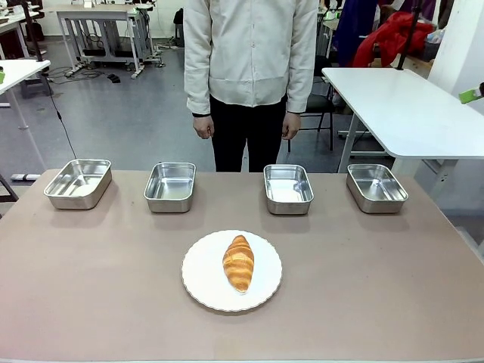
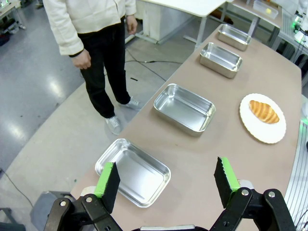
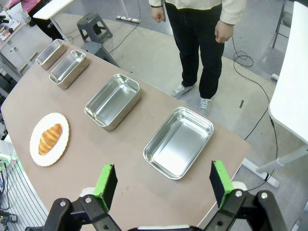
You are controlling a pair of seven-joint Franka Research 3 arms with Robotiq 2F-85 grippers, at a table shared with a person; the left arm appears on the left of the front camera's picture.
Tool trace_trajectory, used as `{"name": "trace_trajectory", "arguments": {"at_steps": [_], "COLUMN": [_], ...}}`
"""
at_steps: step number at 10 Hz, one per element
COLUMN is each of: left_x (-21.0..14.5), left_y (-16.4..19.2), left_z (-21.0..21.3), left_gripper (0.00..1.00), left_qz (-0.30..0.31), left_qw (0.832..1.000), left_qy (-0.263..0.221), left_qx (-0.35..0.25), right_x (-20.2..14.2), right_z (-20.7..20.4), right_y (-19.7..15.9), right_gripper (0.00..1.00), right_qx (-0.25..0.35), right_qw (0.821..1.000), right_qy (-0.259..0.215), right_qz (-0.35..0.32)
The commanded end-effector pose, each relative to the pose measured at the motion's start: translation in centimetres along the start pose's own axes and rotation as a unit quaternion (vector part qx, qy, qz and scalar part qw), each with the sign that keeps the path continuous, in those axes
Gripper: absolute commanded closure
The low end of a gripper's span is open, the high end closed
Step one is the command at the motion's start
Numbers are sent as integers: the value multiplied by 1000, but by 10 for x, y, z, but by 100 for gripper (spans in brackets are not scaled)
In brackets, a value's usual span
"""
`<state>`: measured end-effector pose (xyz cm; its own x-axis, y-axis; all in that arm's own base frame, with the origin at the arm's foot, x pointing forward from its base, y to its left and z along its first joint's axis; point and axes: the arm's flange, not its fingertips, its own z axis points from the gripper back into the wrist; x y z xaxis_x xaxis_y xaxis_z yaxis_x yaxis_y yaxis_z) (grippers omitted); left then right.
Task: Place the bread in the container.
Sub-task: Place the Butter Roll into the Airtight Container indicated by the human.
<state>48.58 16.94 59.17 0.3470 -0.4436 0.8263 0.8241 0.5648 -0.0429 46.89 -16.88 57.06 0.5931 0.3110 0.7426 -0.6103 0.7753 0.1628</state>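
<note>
Front view, left to right: four alike empty steel pans in a row across the upper middle of frame, leftmost pan (image 1: 78, 183), second pan (image 1: 170, 186), third pan (image 1: 288, 188), rightmost pan (image 1: 376, 187); couldn't tell which was the target. Below the gap between second and third, the croissant (image 1: 238, 262) lay on a white scalloped plate (image 1: 198, 283) at lower centre, long axis running top-to-bottom of frame. In its wrist view the left gripper (image 2: 167, 179) stood spread wide and empty, croissant at upper right, well apart. The right gripper (image 3: 163, 180) was likewise spread and empty, croissant at middle left, well apart. Neither arm looked clearly nearer
</note>
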Motion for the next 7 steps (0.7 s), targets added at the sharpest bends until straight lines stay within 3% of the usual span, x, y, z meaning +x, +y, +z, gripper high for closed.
{"name": "trace_trajectory", "arguments": {"at_steps": [1,7], "left_x": [1,1], "left_y": [0,0], "left_z": [0,0], "left_gripper": [0,0], "left_qz": [-1,-1], "left_qw": [1000,1000], "left_qy": [-3,-3], "left_qx": [-1,-1], "right_x": [1,1], "right_z": [-1,-1], "right_y": [0,0], "right_gripper": [0,0], "right_qx": [4,4], "right_qw": [1000,1000], "right_qy": [-6,-6], "right_qz": [2,2]}}
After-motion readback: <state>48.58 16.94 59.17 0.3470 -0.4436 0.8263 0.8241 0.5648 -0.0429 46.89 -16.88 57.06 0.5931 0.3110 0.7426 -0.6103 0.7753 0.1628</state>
